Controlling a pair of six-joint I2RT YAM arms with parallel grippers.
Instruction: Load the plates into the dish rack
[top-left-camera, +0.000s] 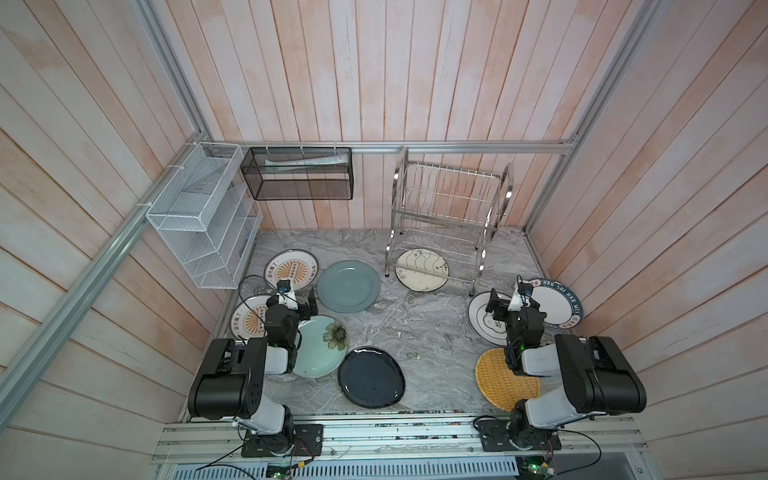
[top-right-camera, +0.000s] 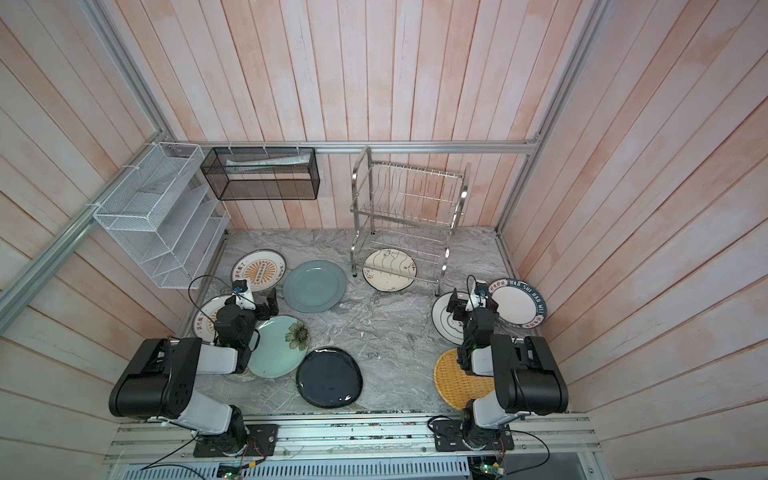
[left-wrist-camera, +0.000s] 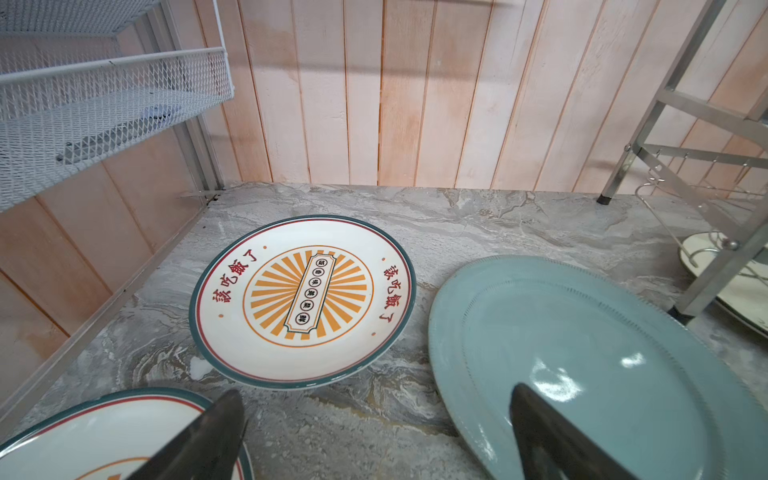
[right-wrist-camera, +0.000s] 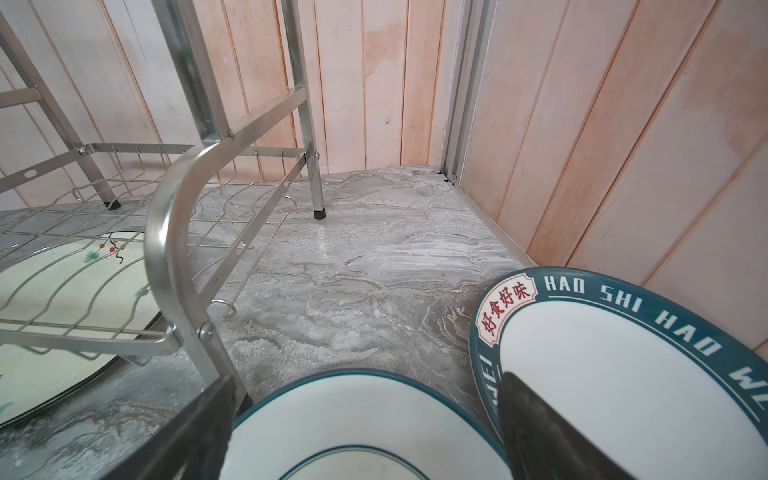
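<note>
Several plates lie flat on the marble table (top-left-camera: 432, 332). On the left are two orange-sunburst plates (top-left-camera: 291, 271) (top-left-camera: 245, 320), a grey-blue one (top-left-camera: 348, 286), a pale green flowered one (top-left-camera: 320, 349) and a dark navy one (top-left-camera: 371, 377). A cream plate (top-left-camera: 422, 270) lies under the dish rack (top-left-camera: 449, 208), whose tiers are bare. On the right are two white lettered plates (top-left-camera: 555, 303) (top-left-camera: 480, 320) and a yellow woven plate (top-left-camera: 496, 382). My left gripper (left-wrist-camera: 376, 395) hangs open between sunburst and grey-blue plates. My right gripper (right-wrist-camera: 366, 380) hangs open over the nearer white plate (right-wrist-camera: 353, 419).
A white mesh organiser (top-left-camera: 203, 216) hangs on the left wall and a black mesh basket (top-left-camera: 299, 174) on the back wall. Wooden walls close in three sides. The rack's near leg (right-wrist-camera: 199, 332) stands close to my right gripper. Both arm bases sit on the front rail (top-left-camera: 399, 436).
</note>
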